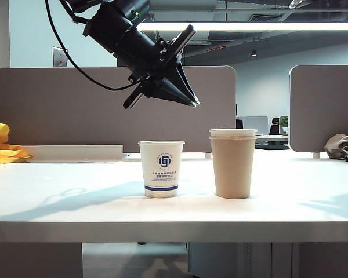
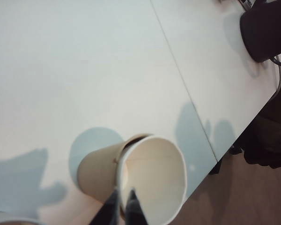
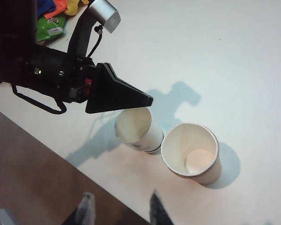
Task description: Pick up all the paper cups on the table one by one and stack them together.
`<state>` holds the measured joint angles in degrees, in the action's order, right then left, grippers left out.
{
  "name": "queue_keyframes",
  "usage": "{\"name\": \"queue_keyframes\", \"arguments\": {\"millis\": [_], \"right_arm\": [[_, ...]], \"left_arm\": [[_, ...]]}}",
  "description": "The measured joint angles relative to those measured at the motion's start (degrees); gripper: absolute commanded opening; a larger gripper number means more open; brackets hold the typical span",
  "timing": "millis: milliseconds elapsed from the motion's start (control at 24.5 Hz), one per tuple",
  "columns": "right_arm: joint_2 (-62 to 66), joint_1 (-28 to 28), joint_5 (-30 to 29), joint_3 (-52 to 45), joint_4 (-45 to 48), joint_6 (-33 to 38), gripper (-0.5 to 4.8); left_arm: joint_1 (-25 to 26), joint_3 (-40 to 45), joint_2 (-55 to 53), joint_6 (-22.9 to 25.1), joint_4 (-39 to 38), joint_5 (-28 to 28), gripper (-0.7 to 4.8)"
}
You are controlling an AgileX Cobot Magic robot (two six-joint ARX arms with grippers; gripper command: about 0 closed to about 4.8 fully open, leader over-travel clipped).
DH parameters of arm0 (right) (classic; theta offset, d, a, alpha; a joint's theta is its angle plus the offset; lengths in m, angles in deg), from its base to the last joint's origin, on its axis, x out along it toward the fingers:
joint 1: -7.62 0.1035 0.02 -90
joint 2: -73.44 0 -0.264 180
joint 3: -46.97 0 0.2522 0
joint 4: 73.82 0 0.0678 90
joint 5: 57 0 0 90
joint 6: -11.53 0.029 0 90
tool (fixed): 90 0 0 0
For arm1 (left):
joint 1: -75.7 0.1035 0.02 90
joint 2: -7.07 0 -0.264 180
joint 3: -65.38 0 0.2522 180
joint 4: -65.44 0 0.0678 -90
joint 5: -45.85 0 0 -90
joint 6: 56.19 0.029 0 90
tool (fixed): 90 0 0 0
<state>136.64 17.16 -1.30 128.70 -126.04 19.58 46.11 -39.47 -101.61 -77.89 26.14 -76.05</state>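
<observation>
Exterior view: two stations of paper cups stand on the wide white worktop (image 1: 64, 202). On the right of this view a tall tan-brown paper cup (image 1: 232, 168) carries a short white cup nested inside it (image 1: 232, 132), only the white rim showing above the brown one. Just beside it, apart, stands the second short white paper cup with a blue round logo and blue bottom band (image 1: 161, 168), upright and alone. The left gripper (image 1: 188, 99) hangs above and between the two stations, clear of both rims, holding nothing; its jaws look nearly together, with only a narrow gap, and whether they are parting I cannot tell. Left wrist view shows its dark fingertips (image 2: 133, 206) over the near edge of the nested cup (image 2: 152, 183), with the brown wall (image 2: 96, 171) visible behind. Right wrist view looks down on both stations from the side; the right gripper (image 3: 119, 208) hovers off the worktop's edge with jaws spread wide and empty, well apart from the cups. Judgement: one stacking step appears done (white in brown); one remains, the lone logo cup (image 3: 140, 129) to be lifted and set into the stack (image 3: 191, 152). Roughly half complete.
</observation>
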Motion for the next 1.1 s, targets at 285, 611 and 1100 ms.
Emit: {"name": "queue_keyframes", "arguments": {"millis": [285,611,1100], "right_arm": [[0.48,0.2,-0.02,0.0,0.0,0.0,1.58],[14.75,7.63,-1.77,1.6,-0.48,-0.02,1.62],[38.05,12.5,4.81,28.06,-5.22,-5.14,1.62]], "left_arm": [[0.02,-0.04,0.02,-0.02,-0.11,-1.73,1.22],[2.86,0.0,8.76,1.25,-2.14,-3.28,1.24],[10.21,-0.17,23.96,12.28,-23.17,4.02,1.22]]}}
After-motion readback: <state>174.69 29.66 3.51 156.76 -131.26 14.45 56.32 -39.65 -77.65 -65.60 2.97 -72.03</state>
